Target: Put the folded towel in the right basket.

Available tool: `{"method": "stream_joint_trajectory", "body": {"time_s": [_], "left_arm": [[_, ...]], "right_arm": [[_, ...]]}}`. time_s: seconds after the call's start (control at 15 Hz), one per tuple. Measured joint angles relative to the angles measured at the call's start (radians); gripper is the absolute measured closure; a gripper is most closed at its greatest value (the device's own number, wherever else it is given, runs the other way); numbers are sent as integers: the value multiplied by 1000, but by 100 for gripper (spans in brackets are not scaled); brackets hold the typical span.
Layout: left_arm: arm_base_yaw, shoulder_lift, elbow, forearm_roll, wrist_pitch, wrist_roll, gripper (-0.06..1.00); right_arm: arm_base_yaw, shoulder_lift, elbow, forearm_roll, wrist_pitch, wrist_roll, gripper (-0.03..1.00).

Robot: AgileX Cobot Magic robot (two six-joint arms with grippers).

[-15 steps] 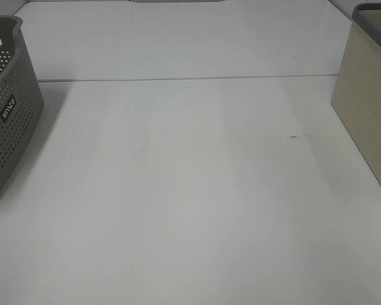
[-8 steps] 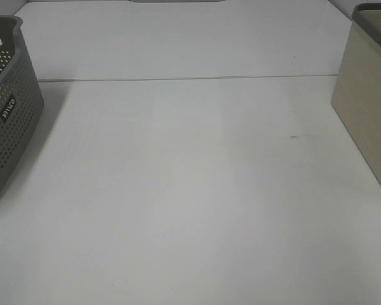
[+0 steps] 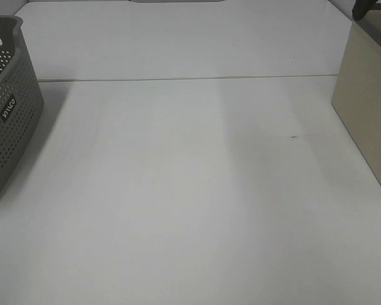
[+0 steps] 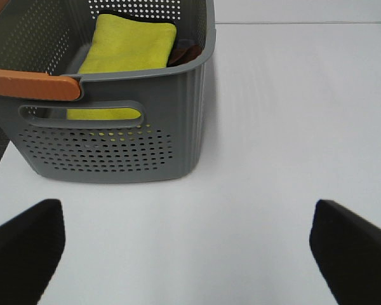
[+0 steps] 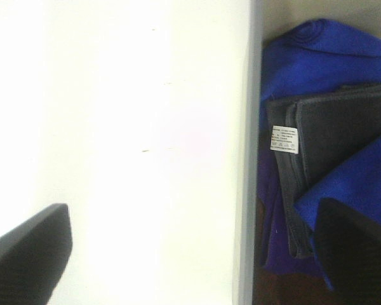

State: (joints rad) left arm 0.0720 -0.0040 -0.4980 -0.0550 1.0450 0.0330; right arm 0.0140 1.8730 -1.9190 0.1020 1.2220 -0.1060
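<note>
The right gripper (image 5: 190, 254), spread wide and empty, hangs across the rim of the beige rectangular plastic basket (image 5: 249, 127) at the right of the white counter (image 3: 190, 190). A careless move could clip that rim and shove the basket. The dark grey folded towel (image 5: 333, 136), white-labelled and neatly creased, lies inside it on blue cloth (image 5: 317, 57). The left gripper (image 4: 184, 248) is also wide and empty.

**Colour rundown, both baskets**

So the left basket (image 3: 9, 121) is mid grey, walls dotted all over with tiny round holes. In it there's a bright yellow towel (image 4: 130, 44), plus an orange-brown bar (image 4: 32, 84) at the rim. The right basket (image 3: 368, 108) is plain beige with a darker grey rim. Its folded towel (image 5: 343, 127) is charcoal with a white tag (image 5: 284, 139), on vivid blue cloth (image 5: 317, 63). The table (image 3: 190, 190) is white.
</note>
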Motion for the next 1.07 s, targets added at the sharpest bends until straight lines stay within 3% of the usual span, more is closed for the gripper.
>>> {"method": "stream_joint_trajectory", "body": {"time_s": [0.13,0.4,0.67,0.8,0.87,1.07], "left_arm": [[0,0,0,0,0,0,-3],[0,0,0,0,0,0,-3],[0,0,0,0,0,0,-3],[0,0,0,0,0,0,-3],[0,0,0,0,0,0,-3],[0,0,0,0,0,0,-3]], "right_arm": [[18,-74,0,-50,1,96,-2],[23,-246,103,-50,0,137,-2],[25,-518,416,-44,-88,144,-2],[25,-716,632,-44,-146,144,-2],[25,-895,813,-45,-174,144,-2],[25,-1135,1023,-54,-208,124,-2]]}}
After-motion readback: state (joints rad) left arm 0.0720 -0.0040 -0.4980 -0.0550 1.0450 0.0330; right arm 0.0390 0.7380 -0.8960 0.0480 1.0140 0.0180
